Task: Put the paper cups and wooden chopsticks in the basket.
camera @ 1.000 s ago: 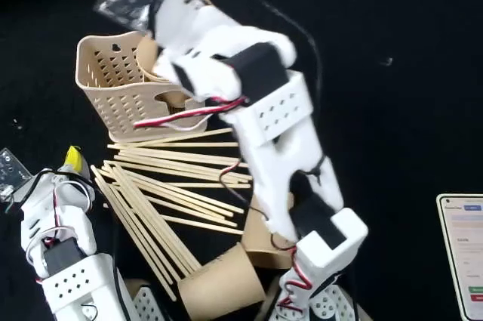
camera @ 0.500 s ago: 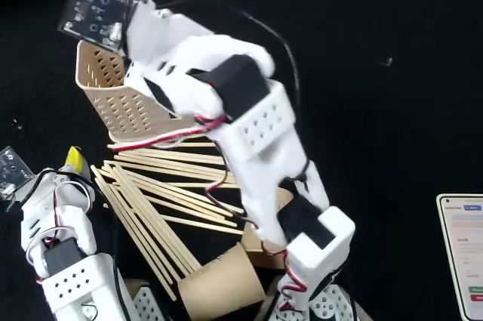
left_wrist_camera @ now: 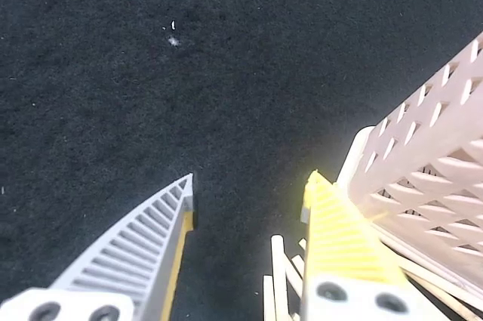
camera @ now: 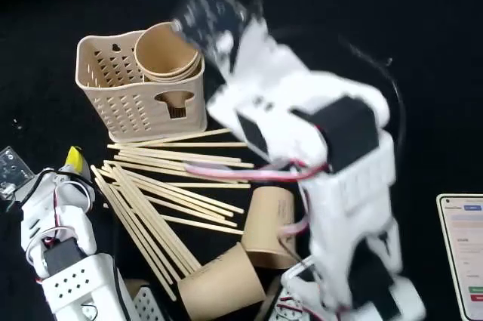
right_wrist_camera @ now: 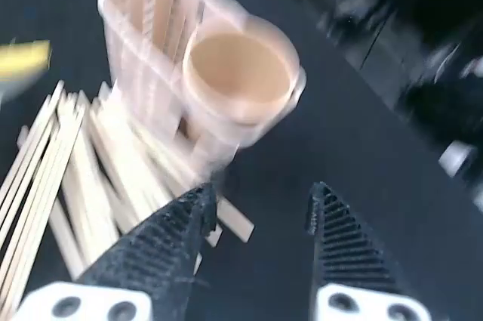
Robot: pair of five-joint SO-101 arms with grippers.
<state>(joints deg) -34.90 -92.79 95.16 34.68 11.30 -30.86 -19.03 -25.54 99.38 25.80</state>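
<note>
A beige slotted basket [camera: 124, 102] stands at the back left with a stack of paper cups [camera: 167, 53] upright in one end. Wooden chopsticks [camera: 162, 185] lie fanned out in front of it. Two more paper cups lie on their sides, one [camera: 268, 226] near the right arm's base and one [camera: 219, 287] at the front edge. My right arm [camera: 302, 117] is raised just right of the basket; its gripper [right_wrist_camera: 260, 189] is open and empty, facing the basket [right_wrist_camera: 147, 26] and cup [right_wrist_camera: 238, 75]. My left gripper [left_wrist_camera: 250, 181] is open, low beside the basket [left_wrist_camera: 430, 177] and chopstick ends [left_wrist_camera: 278, 276].
A phone [camera: 462, 253] lies at the right edge of the black cloth. The left arm [camera: 56, 223] rests at the front left corner. Open cloth lies to the right and behind the basket.
The right arm was over the basket, hiding it; it has swung back and to the right, its gripper empty. The cup stack now shows in the basket. The left arm has not moved.
</note>
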